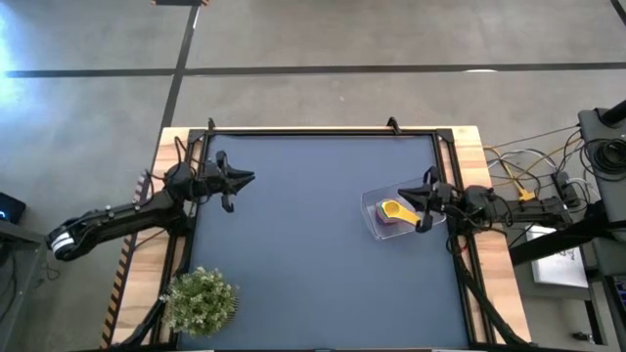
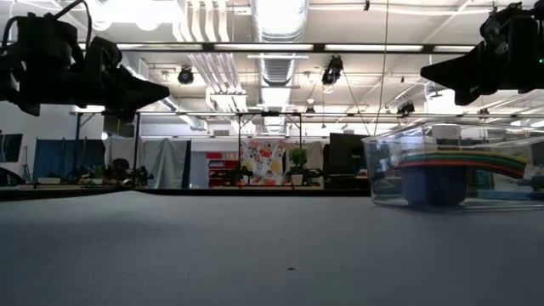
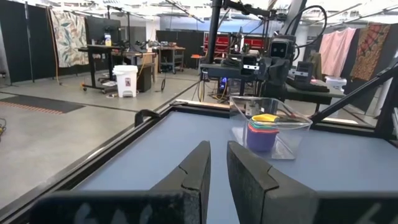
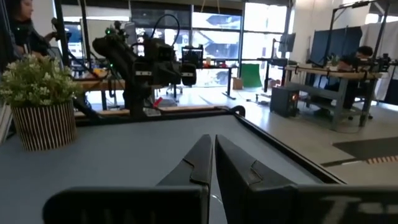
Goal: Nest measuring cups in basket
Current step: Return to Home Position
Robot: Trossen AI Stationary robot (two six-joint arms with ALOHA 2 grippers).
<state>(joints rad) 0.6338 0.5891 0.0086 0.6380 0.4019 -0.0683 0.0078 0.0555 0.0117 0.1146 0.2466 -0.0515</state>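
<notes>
Nearest the front edge, well left of the basket (image 1: 373,222), a potted plant (image 1: 200,301) stood on the tabletop (image 1: 313,244). Inside the basket sat the measuring cups (image 1: 393,210), nested, yellow uppermost. The right gripper (image 1: 404,193) hung above the basket's right end, fingers pressed together. The left gripper (image 1: 246,179) hung well left of the basket, fingers drawn together but for a thin slit.

Overhead camera: straight down, far enough to hold my whole tabletop (image 1: 303,254) edge to edge. Low camera: at tabletop height, facing level into the room (image 2: 272,161), close beside the basket (image 2: 382,170). Left wrist camera: looks past my left claw (image 3: 219,152) across to that basket. Right wrist camera: past my right claw (image 4: 213,142) toward the plant (image 4: 38,81). All four share the tabletop.
</notes>
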